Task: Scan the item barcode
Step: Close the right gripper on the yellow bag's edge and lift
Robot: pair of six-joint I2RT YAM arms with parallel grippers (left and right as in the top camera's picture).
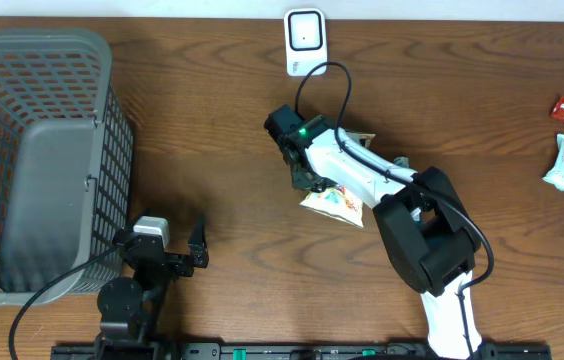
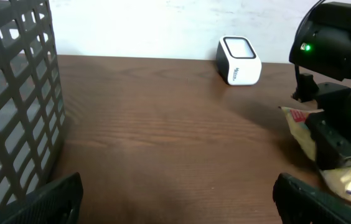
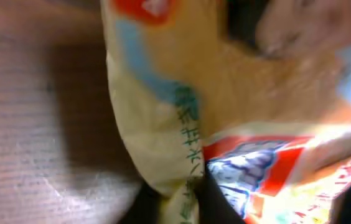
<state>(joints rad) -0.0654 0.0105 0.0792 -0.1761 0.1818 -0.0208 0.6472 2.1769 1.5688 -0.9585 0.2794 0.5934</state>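
— Snack packet [image 1: 337,204]?
— Middle of the bench [image 1: 212,120], short of the scanner [image 1: 305,40] at the back edge; right gripper [image 1: 310,183] pinching it.
— Long axis?
— The arm [image 1: 367,172] hides most; seems slanted front-left to back-right. Left gripper [image 1: 180,243] spread wide, front edge.

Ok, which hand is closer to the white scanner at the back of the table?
Right. The right hand grips the snack bag just in front of the scanner. The left hand is open near the front edge beside the basket, much farther away.
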